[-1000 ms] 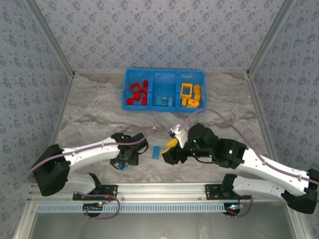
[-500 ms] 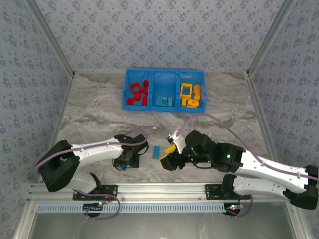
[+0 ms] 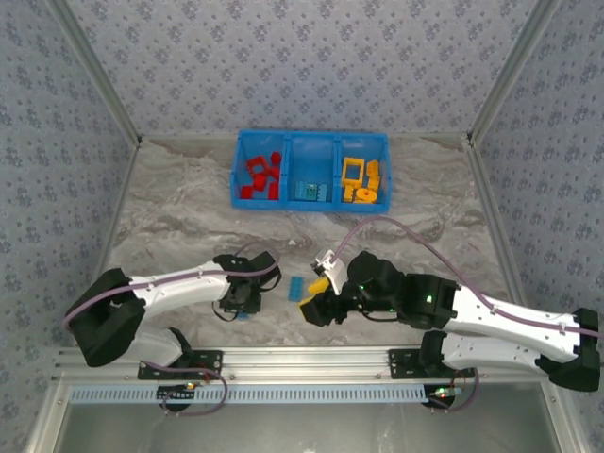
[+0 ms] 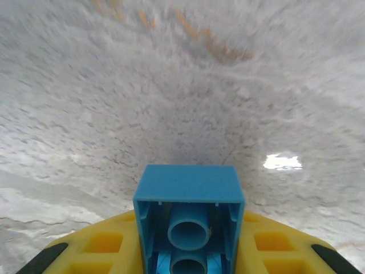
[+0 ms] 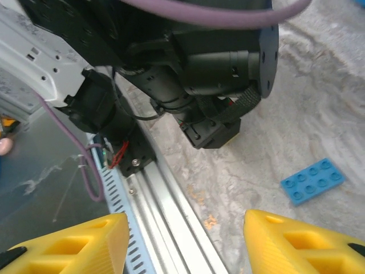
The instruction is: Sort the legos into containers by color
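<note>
The right hand (image 5: 185, 244) had swung left toward the flat blue plate (image 5: 312, 180), spread apart and empty; the left hand (image 4: 188, 254) had closed, clamped on a blue brick (image 4: 188, 188).

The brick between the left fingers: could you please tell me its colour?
The brick is light blue, clearest in the left wrist view.

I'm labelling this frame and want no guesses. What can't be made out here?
- Top view: bricks in the tray's middle compartment, too small to count.
- Left wrist view: blue brick, lower end cut off by the bottom edge; far table blurred.
- Top view: that brick mostly hidden under the left gripper.
</note>
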You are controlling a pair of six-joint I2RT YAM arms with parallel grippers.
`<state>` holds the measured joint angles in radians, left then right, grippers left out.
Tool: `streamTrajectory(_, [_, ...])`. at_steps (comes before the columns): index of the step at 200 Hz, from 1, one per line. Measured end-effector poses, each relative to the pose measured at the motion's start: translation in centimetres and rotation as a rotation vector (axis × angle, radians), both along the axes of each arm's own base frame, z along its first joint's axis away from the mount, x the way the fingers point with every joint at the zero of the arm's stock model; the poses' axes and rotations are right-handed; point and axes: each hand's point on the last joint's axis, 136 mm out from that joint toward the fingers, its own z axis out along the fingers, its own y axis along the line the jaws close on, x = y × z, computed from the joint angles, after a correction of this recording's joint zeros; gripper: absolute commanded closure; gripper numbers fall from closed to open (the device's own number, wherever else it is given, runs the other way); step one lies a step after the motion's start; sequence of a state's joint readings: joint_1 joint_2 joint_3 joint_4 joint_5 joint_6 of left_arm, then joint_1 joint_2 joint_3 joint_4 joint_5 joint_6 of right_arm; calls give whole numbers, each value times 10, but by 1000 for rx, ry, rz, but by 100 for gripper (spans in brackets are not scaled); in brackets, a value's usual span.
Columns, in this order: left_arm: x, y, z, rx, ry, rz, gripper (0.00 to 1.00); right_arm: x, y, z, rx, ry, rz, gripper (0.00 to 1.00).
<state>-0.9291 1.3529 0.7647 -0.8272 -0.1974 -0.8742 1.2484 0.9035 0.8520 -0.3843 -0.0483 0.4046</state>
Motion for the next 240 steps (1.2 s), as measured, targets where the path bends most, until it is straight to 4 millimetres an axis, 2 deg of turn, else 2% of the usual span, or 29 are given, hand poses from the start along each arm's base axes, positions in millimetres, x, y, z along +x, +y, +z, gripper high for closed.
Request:
streamTrajectory(22, [27, -28, 42, -80, -81, -28, 76, 12, -1, 18, 7, -104, -53, 39])
streamTrajectory(51, [81, -78, 112, -220, -209, -61, 76, 42, -6, 52, 12, -298, -174, 39])
streamTrajectory(71, [121, -104, 138, -265, -253, -80, 76, 65, -7, 71, -9, -425, -263, 39])
streamTrajectory(91, [160, -126, 149, -289, -272, -101, 76, 89, -5, 84, -49, -530, -350, 39])
streamTrajectory(126, [227, -164, 153, -326, -309, -147, 76, 135, -11, 90, -128, -633, -517, 39])
streamTrajectory(164, [293, -194, 136, -372, -343, -156, 75, 184, -35, 94, -159, -658, -696, 38])
streamTrajectory(210, [360, -195, 90, -464, -319, -119, 70, 235, -60, 86, -224, -648, -855, 38])
streamTrajectory(240, [384, -202, 67, -523, -313, -128, 66, 246, -68, 80, -238, -630, -891, 39])
